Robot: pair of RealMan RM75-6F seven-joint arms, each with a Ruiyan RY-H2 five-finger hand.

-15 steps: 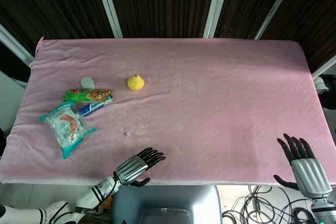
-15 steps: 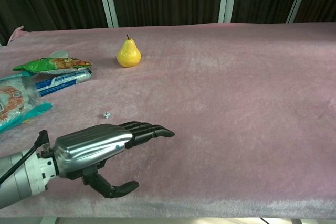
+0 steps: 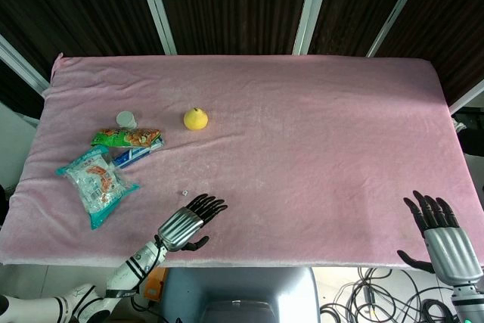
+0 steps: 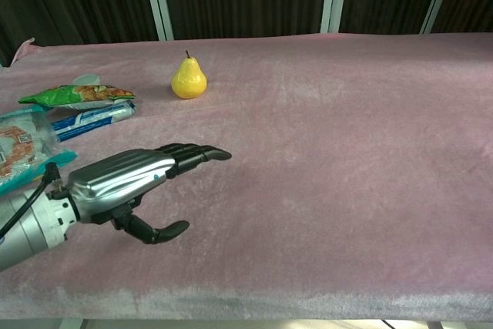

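My left hand (image 3: 186, 222) (image 4: 135, 179) hovers open over the near left part of the pink table (image 3: 318, 134), fingers stretched forward and thumb below, holding nothing. Just ahead of it in the head view lies a tiny white die (image 3: 184, 193), hidden behind the hand in the chest view. A yellow pear (image 3: 195, 119) (image 4: 189, 80) stands farther back. My right hand (image 3: 442, 236) is open at the table's near right corner, fingers spread, off the cloth; the chest view does not show it.
At the left lie a green snack bag (image 3: 125, 137) (image 4: 77, 95), a blue-white tube (image 3: 136, 153) (image 4: 94, 119), a clear teal-edged packet (image 3: 96, 184) (image 4: 19, 152) and a small grey cap (image 3: 125, 119). Cables lie on the floor below the right corner.
My left hand has moved forward and leftward over the table, now covering the die in the chest view. My right hand has stayed nearly where it was.
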